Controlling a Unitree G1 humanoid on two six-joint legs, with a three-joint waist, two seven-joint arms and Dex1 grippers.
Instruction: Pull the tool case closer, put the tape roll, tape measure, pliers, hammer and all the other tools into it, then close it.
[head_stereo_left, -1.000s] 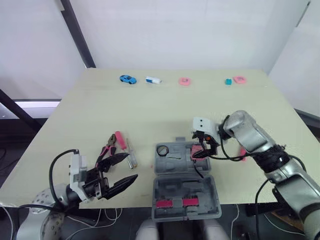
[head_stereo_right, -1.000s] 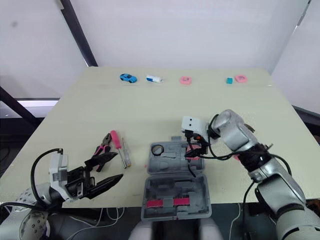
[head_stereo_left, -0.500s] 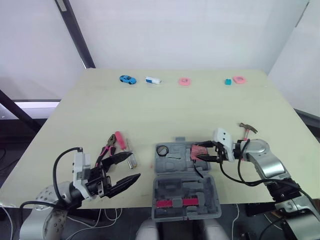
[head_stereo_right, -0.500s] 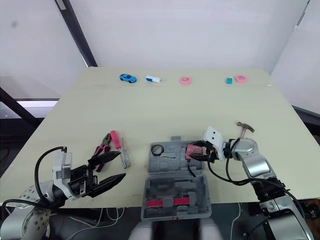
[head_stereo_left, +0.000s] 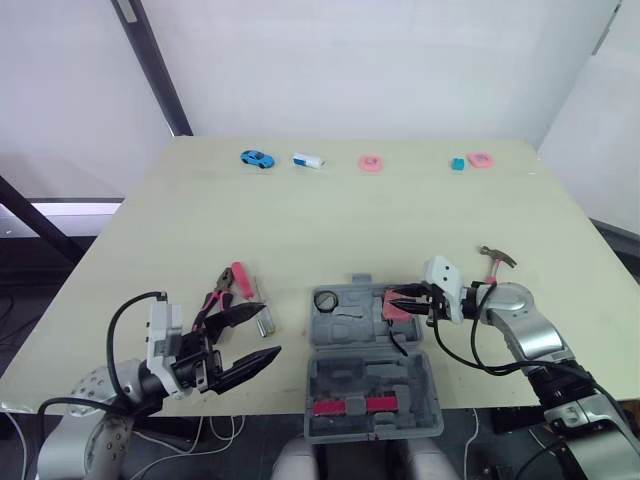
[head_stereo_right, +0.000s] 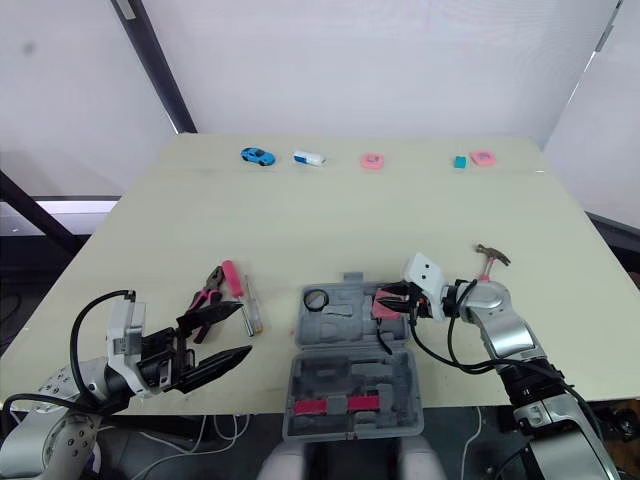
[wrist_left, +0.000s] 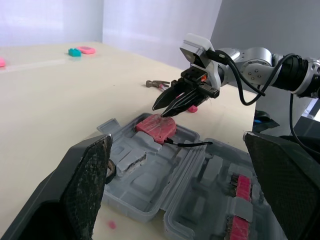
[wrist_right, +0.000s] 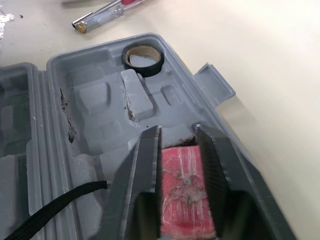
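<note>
Surface carries the open tool case at its front edge. Hammer lies just outboard of the right arm, head away from the robot, so that arm is nearer. Pliers sit just ahead of the left pincer, which is spread wide and empty. Right pincer sits at the tape measure in the case; grip or release, can't tell. Tape roll is seated far-left in the case.
</note>
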